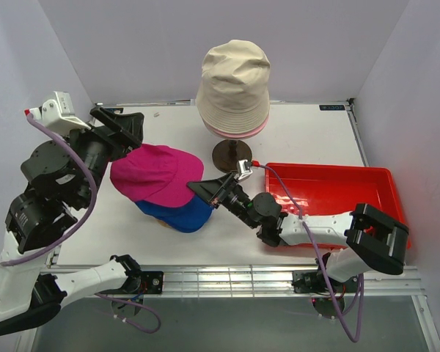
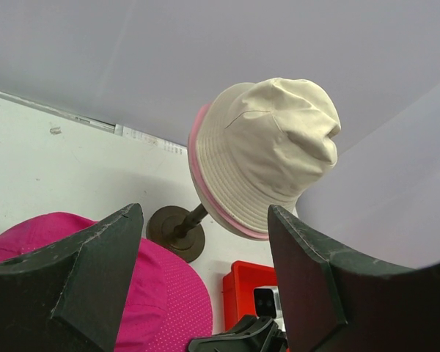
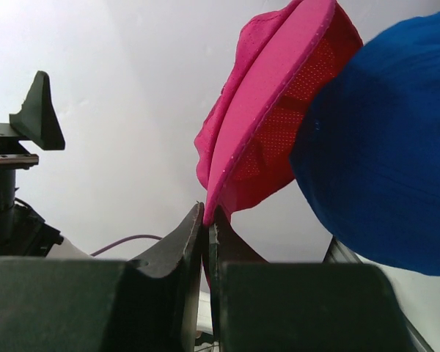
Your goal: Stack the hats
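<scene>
Item: magenta cap (image 1: 155,174), lying over blue cap (image 1: 180,214), mid worktop (image 1: 308,139). Grip: right tool (image 3: 207,214) pinched thin on the magenta brim edge. The left tool (image 1: 132,130) is wide and empty, beside the crown. Risk: the shallow pinch slips, or a pull drags both caps askew.

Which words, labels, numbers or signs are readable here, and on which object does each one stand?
Dark sticker on the far edge of the table: too small to read.
Pale strip on that edge, left wrist view: blurred, unreadable.
Nothing else shows any text.
</scene>
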Motion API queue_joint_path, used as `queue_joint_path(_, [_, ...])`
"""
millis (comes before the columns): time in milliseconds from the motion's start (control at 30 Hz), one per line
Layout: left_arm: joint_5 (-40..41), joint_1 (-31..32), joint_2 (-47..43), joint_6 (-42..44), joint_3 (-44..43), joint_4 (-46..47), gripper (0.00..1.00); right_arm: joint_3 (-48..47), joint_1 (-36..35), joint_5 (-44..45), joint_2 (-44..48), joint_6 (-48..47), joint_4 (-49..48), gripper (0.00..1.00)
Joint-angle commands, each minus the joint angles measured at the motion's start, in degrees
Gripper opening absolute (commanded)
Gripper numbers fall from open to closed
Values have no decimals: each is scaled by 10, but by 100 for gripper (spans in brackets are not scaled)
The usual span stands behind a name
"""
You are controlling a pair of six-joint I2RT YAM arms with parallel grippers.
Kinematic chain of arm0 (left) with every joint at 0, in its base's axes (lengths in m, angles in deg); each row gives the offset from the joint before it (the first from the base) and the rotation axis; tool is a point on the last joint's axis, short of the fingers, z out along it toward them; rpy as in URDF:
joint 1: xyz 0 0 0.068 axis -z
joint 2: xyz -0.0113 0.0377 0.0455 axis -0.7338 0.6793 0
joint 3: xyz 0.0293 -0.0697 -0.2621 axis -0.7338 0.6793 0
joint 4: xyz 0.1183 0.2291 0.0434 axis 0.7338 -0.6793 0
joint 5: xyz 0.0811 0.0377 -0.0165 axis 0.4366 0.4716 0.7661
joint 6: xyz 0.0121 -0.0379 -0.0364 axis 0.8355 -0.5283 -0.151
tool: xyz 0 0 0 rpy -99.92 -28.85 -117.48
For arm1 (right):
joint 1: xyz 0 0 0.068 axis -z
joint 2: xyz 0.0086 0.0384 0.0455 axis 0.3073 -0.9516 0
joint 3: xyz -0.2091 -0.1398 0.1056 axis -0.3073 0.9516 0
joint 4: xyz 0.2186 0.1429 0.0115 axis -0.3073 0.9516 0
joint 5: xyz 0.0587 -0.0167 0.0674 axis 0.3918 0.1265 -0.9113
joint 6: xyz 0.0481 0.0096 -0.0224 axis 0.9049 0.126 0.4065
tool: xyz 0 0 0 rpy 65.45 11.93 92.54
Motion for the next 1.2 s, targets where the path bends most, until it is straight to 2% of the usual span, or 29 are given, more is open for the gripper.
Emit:
queue_joint_path(0, [-9, 1, 5, 4, 8, 1, 79, 21, 2, 17, 20, 14, -67, 8])
queue_joint_path(333, [-15, 1, 19, 2, 27, 1, 79, 90, 25, 8, 16, 47, -113, 8])
queue_joint_path(733, [-8, 1, 30, 3, 56, 0, 80, 75, 34, -43, -62, 82, -139, 8])
queue_joint_path(1167, [-20, 1, 58, 4, 74, 0, 81, 135, 37, -16, -68, 114, -167, 8])
